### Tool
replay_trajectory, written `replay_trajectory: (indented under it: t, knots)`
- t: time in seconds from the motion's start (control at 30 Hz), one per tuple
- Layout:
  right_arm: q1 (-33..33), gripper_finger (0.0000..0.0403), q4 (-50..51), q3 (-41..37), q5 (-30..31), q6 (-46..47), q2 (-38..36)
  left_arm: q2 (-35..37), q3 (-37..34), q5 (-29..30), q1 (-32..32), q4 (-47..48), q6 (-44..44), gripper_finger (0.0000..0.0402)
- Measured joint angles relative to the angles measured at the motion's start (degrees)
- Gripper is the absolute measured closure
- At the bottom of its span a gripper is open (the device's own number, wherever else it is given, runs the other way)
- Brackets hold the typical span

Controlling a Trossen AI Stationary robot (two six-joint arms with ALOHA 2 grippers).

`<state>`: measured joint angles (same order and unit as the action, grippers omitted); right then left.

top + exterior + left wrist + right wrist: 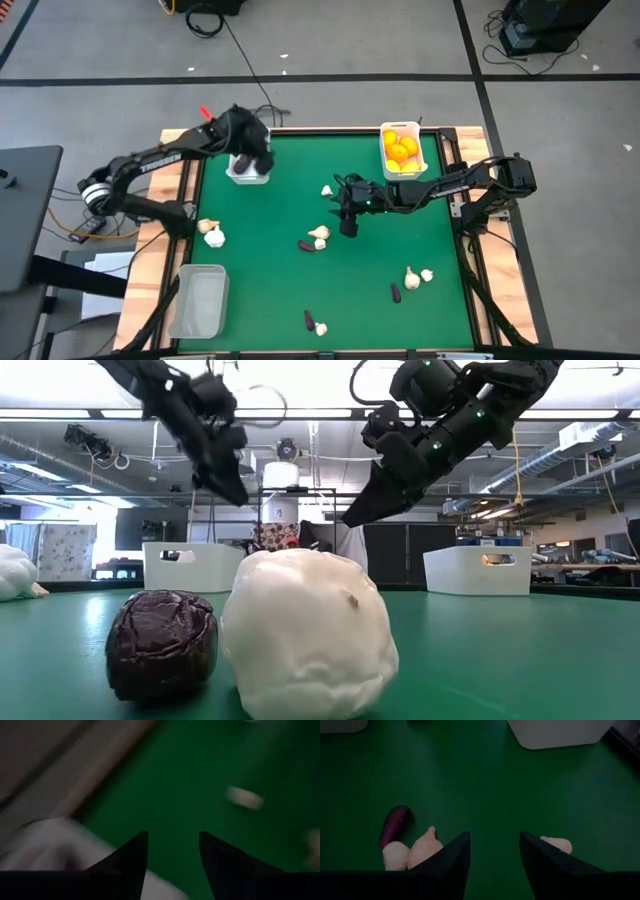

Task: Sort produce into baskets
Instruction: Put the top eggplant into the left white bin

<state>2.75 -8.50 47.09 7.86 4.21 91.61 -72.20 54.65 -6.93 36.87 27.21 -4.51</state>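
The left gripper [252, 152], jaws parted and empty, hangs over the white bin [247, 171] at upper left, apparently after a drop. The right gripper [347, 222], spread and empty, hovers mid-frame above garlic bulbs [318, 234] and an eggplant [306, 245], likely lining up a pick. Produce lies scattered across the green mat [370, 290]; concrete floor surrounds.

On the table [260, 250]: one basket [247, 170] at the far left with an eggplant inside and the left gripper [252, 150] above it, another basket [402, 150] at the far right holding citrus fruits [400, 150], a third basket [198, 300] at the near left corner. Near the middle, under the right gripper [347, 225], two garlic bulbs [319, 236] beside an eggplant [306, 245]. Scattered elsewhere: garlic at the left edge [211, 233], garlic and eggplant at the near right [410, 280] and near the front edge [314, 323].
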Motion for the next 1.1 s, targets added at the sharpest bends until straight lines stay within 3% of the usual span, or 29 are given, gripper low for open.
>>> replay_trajectory:
  t: [0.1, 0.17, 0.33, 0.5, 0.8, 1.1]
  knots:
    - [-0.03, 0.0222, 0.03, 0.00, 0.00, -0.76, 0.00, 0.74, -0.91, -9.59, -6.78, 0.78, -1.76, 0.0219]
    - [-0.03, 0.0222, 0.71, 0.00, 0.01, 0.10, 0.00, 0.64, -2.49, -12.35, -11.88, 0.23, -2.63, 0.0219]
    - [-0.58, 0.0222, 1.60, 0.00, 2.36, 2.12, -1.63, -1.06, -8.21, -8.75, -23.99, -10.30, -2.82, 0.0219]
    - [-2.86, 0.0222, 2.19, 0.00, 6.88, 2.27, -5.88, -3.17, -12.92, -5.24, -31.48, -18.99, -2.78, 0.0219]
    - [-5.43, 0.0222, 4.32, 0.02, 10.12, 3.55, -9.87, -10.32, -19.25, -2.12, -38.68, -34.98, -2.35, 0.0219]
    - [-5.80, 0.0222, 4.23, 0.02, 10.73, 3.22, -9.27, -22.32, -19.31, -1.23, -40.75, -45.84, -2.65, 0.0219]
